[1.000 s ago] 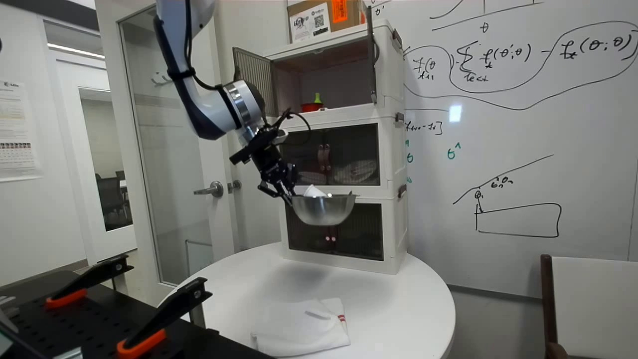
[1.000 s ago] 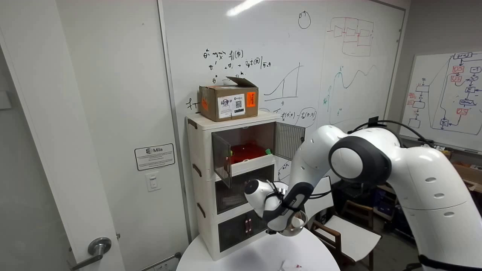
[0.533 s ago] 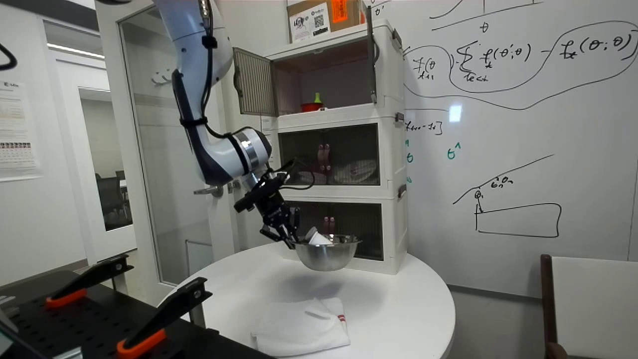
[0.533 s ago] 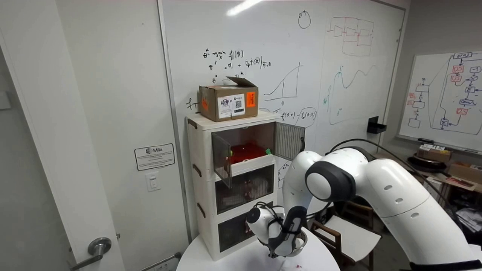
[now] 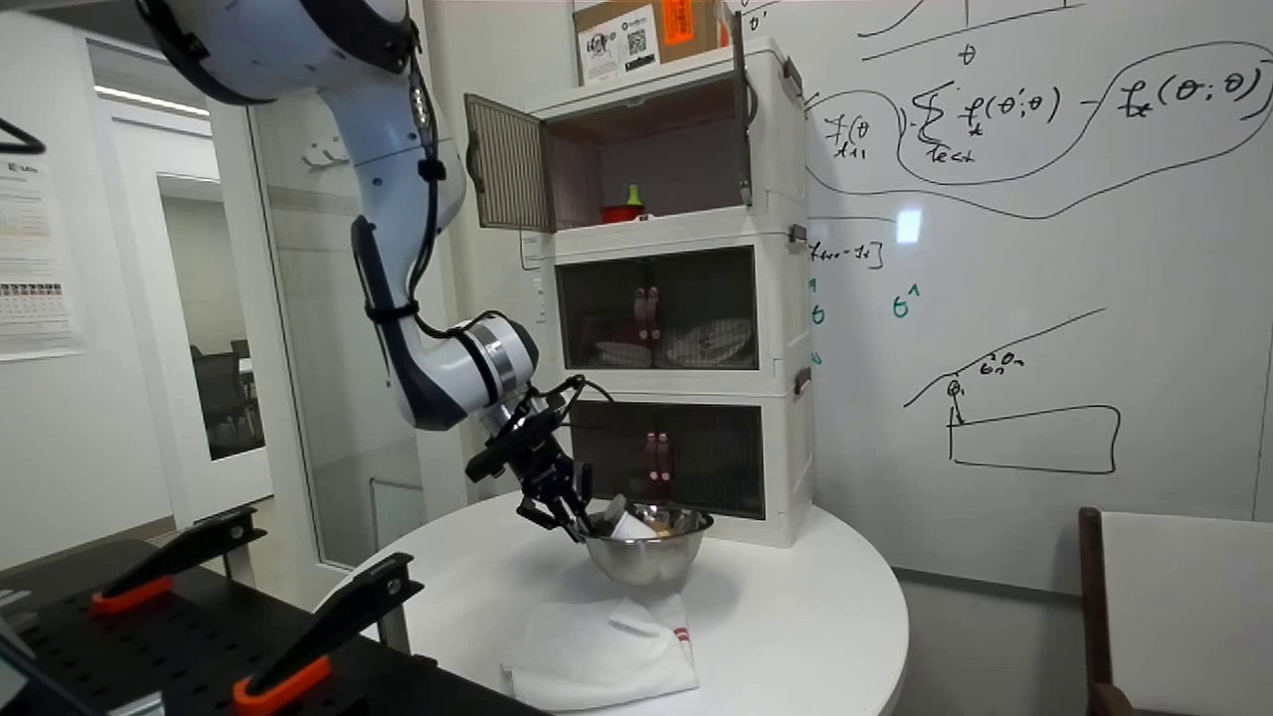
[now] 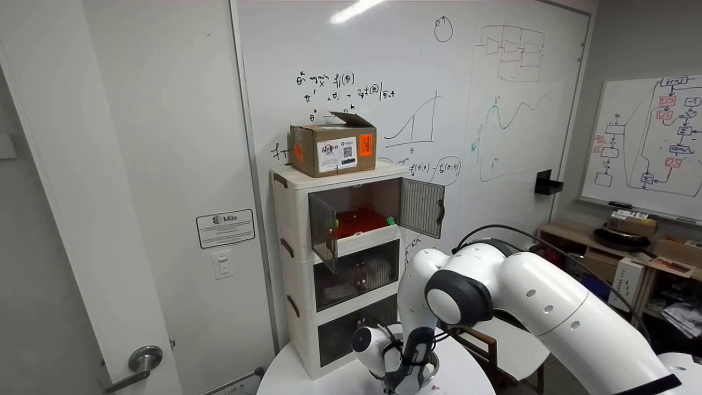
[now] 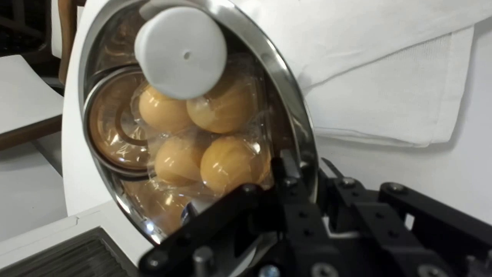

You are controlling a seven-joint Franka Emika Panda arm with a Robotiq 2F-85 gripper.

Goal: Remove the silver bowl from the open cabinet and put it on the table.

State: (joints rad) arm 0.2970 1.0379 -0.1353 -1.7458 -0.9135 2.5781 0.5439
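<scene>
Lower centre of frame: silver bowl (image 5: 648,564) is pinched at left rim by claw (image 5: 583,532), body rightward; contact with table (image 5: 796,622) unclear.

My gripper (image 7: 309,163) is matt, its bolts (image 7: 324,270) shinier metal; my arm (image 6: 548,302) is smooth-cased, lightly glossy. The silver bowl (image 5: 646,564) is polished metal, throwing back highlights. Clear, crinkled plastic wrap (image 7: 265,121) gleams over smooth round tan items (image 7: 226,161). The towel (image 5: 587,661) is matt woven cloth, the table (image 5: 796,617) smooth, the cabinet (image 5: 656,383) plastic-looking with ribbed, see-through doors (image 5: 509,164), the box (image 6: 334,148) plain cardboard, the chair armrest (image 6: 485,340) wood.
</scene>
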